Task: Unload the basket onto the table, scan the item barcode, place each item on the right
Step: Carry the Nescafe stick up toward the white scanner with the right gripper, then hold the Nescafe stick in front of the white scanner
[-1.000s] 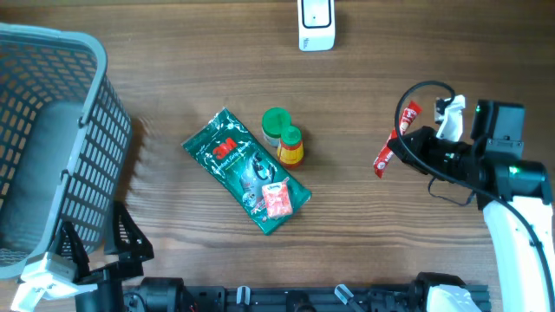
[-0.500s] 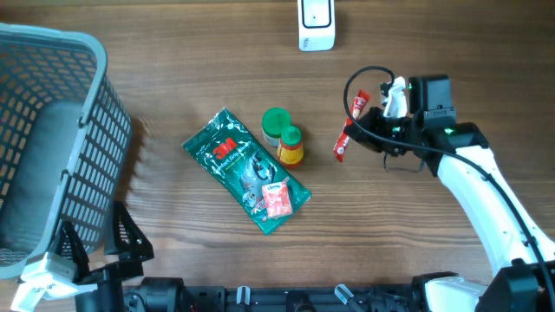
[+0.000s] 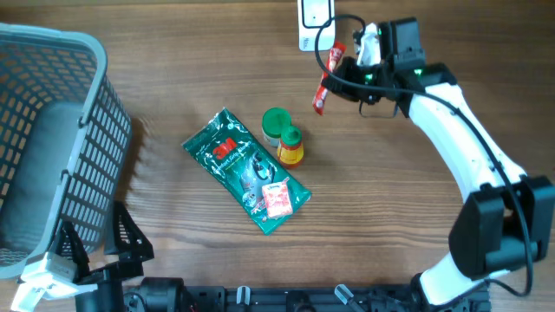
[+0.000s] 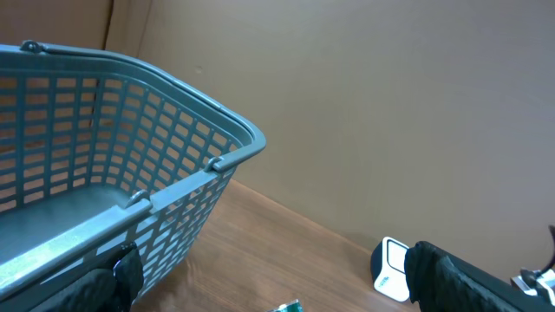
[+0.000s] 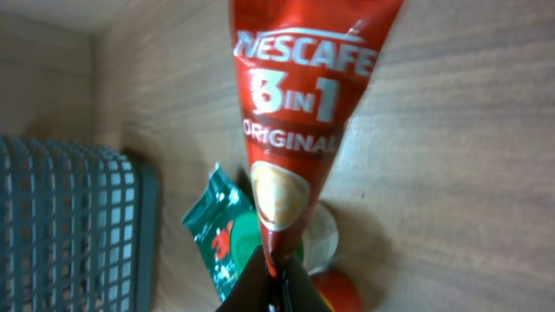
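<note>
A: Status, right jaws?
B: Pressed together, pinching the coffee sachet (image 3: 325, 80) around its middle. In the right wrist view, dark fingertips (image 5: 260, 290) meeting on the sachet.

A: Position of the sachet?
B: Lifted off the surface (image 3: 416, 243), at the far edge. Just beside the white scanner (image 3: 314, 24), to its right and slightly nearer. Hanging tilted, near end pointing toward the green-lidded jar (image 3: 276, 121). Apart from both, going by the overhead.

A: Barcode in sight?
B: Cannot tell. Only the red printed face toward the wrist camera: NESCAFE 3 IN 1 ORIGINAL. No view of the other side.

A: And the left jaws?
B: Spread wide. Two dark fingers (image 4: 111, 279) at the lower corners of the left wrist view, well apart. Parked at the near left corner of the surface, just beside the grey basket (image 3: 97, 61). Camera looking past the basket rim toward the scanner.

A: Rest of the surface?
B: Mid-surface, a green 3M pouch (image 3: 227, 156), lying flat on a diagonal. On its near right end, a small pink packet (image 3: 277, 200). Just right of the pouch, the jar and a yellow bottle (image 3: 290, 147) with a green cap, side by side; touching or not, cannot tell. Basket at the left edge, well apart from the sachet.
</note>
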Motion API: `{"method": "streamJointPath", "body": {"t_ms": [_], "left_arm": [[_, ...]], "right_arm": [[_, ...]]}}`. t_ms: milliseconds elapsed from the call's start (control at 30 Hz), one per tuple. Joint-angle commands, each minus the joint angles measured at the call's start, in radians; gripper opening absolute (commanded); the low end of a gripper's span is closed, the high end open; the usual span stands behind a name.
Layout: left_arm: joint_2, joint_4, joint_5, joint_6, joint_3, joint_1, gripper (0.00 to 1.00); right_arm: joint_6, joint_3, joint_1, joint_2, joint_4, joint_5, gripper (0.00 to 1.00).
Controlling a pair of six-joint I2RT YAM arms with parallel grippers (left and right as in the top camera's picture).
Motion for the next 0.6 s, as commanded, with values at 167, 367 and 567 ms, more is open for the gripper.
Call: {"method": "streamJointPath", "body": {"t_ms": [167, 367, 567], "left_arm": [[-0.003, 0.002, -0.006, -0.005, -0.001, -0.005, 1.00], [-0.003, 0.002, -0.006, -0.005, -0.001, -0.005, 1.00], [-0.003, 0.002, -0.006, -0.004, -0.001, -0.005, 1.00]], "right_arm": [[-0.064, 0.387, 0.050, 0.359, -0.026, 0.096, 0.05], [0.011, 0.562, 0.064, 0.567, 0.113, 0.094, 0.06], [0.155, 0.562, 0.071, 0.639, 0.323, 0.078, 0.05]]}}
